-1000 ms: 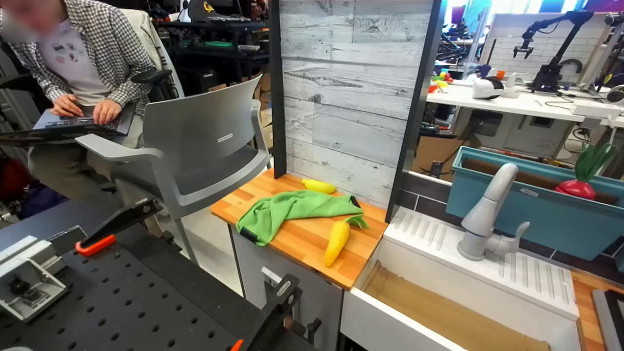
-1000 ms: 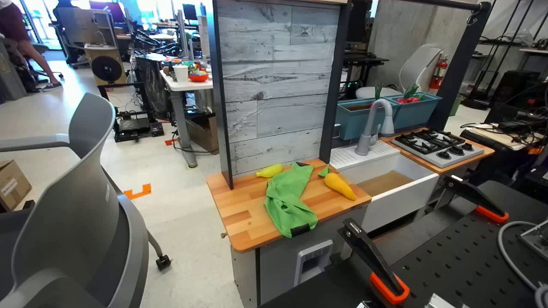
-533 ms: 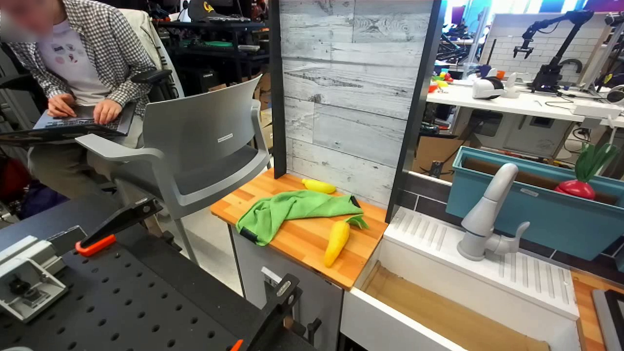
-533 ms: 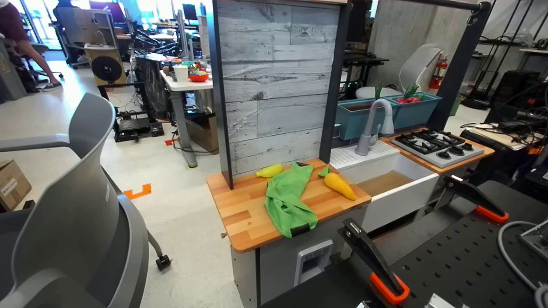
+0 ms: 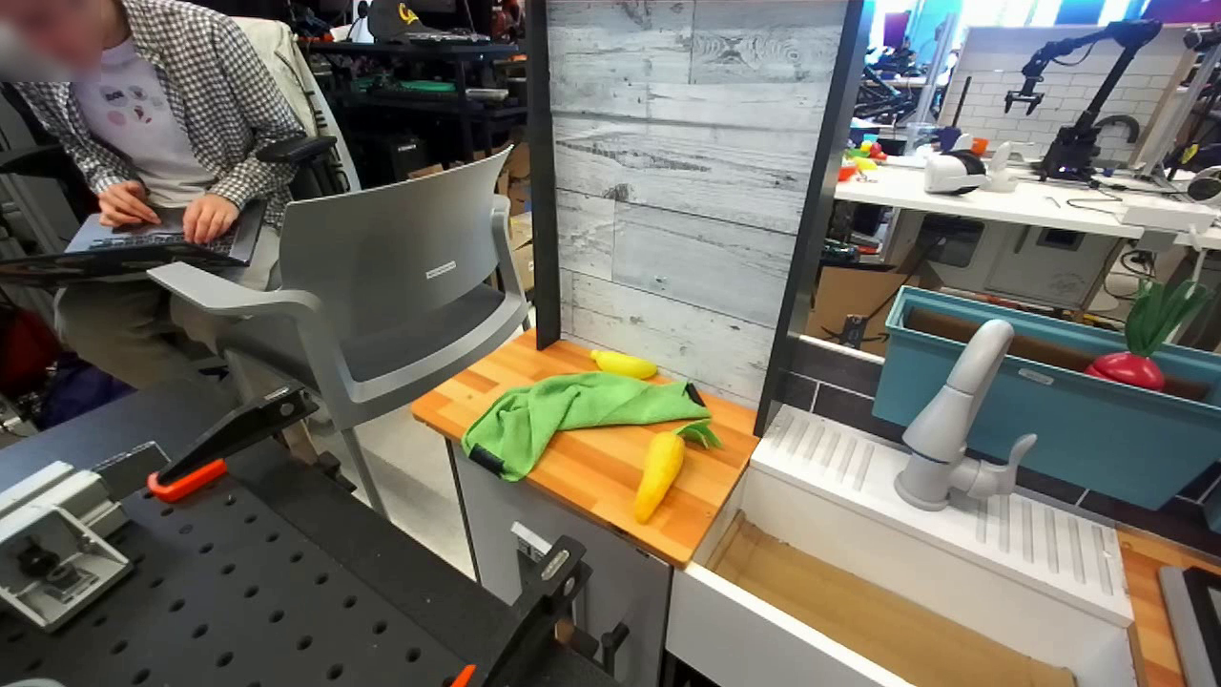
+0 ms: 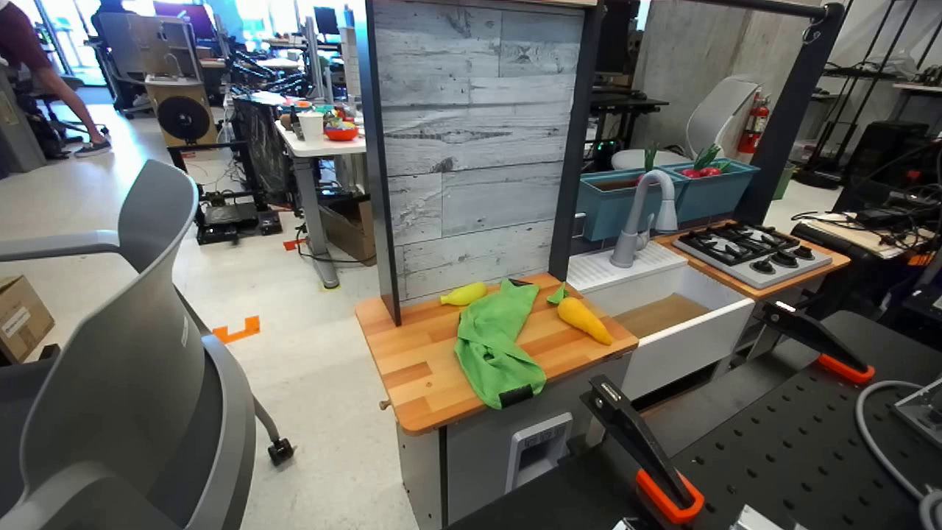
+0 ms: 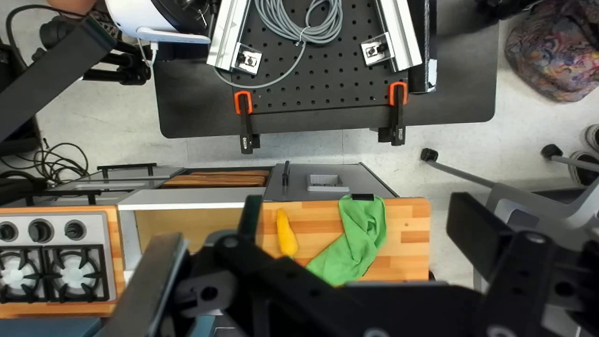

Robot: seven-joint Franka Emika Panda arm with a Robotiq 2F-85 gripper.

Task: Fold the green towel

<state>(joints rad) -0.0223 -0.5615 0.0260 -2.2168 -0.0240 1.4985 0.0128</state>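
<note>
In an exterior view I see a grey chair (image 6: 121, 353) near left on a light floor (image 6: 324, 397), orange tape (image 6: 252, 325) to its right and a white desk (image 6: 331, 149) farther back; bright windows (image 6: 254, 16) glow far left, while a pale chair (image 6: 721, 121) sits by a concrete wall (image 6: 692, 66) far right

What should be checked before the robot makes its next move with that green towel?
1. Gripper open: ok, jaws apart in the wrist view.
2. Towel on the counter: ok, in both exterior views.
3. Towel lying flat: not ok, it is rumpled.
4. Towel clear of the counter's edge: not ok, one end reaches it.
5. Towel's surroundings free: probably not ok, the carrot and banana-shaped thing lie close by.
6. Towel's underside free of objects: cannot tell, it is hidden.
</note>
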